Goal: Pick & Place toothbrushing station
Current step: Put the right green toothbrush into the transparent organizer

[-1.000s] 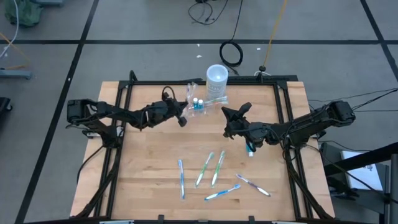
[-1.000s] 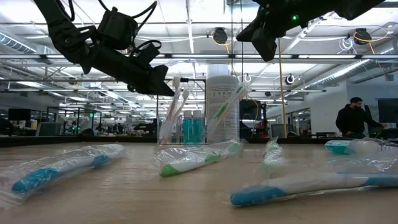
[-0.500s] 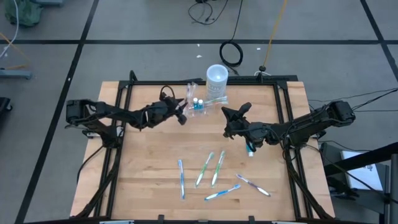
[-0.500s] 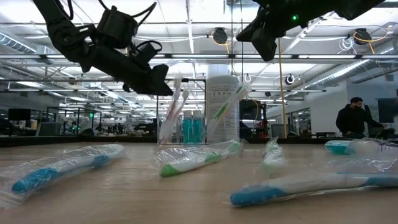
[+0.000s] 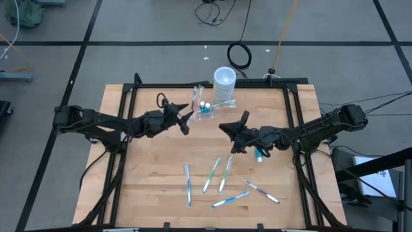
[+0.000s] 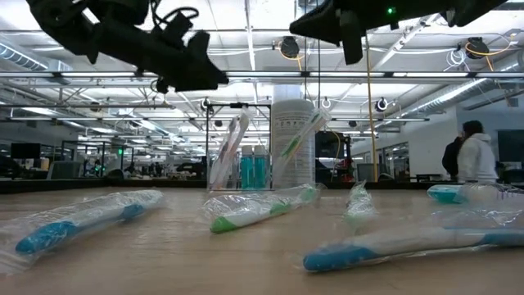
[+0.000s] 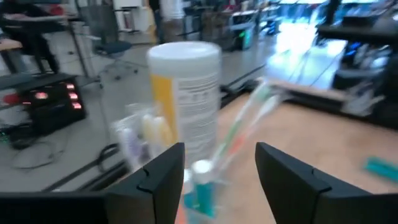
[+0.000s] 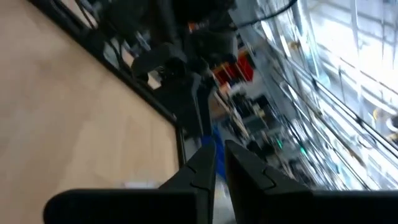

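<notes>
While both arms hang above the wooden table (image 5: 148,167), the toothbrushing station (image 5: 205,105), a clear plastic holder with small white-capped bottles of blue liquid in it, stands at the table's far edge, touching or just beside the tall white cup (image 5: 224,80). The left gripper (image 5: 187,121) hovers just short of the holder on its left side, its fingers (image 7: 163,171) spread well apart with nothing between them; in the left wrist view the cup and holder show, blurred, through that gap. The right gripper (image 5: 226,134) is raised over the middle of the table, apart from the holder; its fingers (image 8: 202,163) stand almost together, seemingly with only a thin slit between them, and they grip nothing. Several wrapped toothbrushes (image 5: 214,174) lie scattered on the near half of the table. A person (image 6: 472,153) stands in the room beyond.
</notes>
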`<state>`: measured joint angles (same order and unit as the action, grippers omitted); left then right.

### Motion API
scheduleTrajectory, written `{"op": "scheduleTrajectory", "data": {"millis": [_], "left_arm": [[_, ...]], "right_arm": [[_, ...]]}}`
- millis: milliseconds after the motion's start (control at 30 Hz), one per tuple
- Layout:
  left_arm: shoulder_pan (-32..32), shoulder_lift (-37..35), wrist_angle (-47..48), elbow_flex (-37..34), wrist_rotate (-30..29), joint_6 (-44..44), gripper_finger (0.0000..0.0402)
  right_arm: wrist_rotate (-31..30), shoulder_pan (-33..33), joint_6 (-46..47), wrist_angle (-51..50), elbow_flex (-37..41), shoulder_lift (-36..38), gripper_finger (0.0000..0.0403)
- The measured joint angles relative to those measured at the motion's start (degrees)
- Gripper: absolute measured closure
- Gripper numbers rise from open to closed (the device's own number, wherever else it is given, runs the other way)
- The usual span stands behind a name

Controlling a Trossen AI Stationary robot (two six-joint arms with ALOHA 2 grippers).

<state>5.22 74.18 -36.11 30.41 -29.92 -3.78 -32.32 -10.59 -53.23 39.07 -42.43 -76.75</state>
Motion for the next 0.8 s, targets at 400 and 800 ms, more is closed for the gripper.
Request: {"op": "scheduleTrajectory", "data": {"millis": [400,800], "left_arm": [[-5.47,-0.33,0.47,0.00,17.91,-1.46,0.0230],[-5.52,-0.33,3.90,-0.02,15.90,-1.41,0.0240]], "right_arm": [[14.29,0.00,7.62,0.58,0.00,0.00,0.0362],[23.37,-0.04,35.78,-16.91,0.00,-5.04,0.0242]]}}
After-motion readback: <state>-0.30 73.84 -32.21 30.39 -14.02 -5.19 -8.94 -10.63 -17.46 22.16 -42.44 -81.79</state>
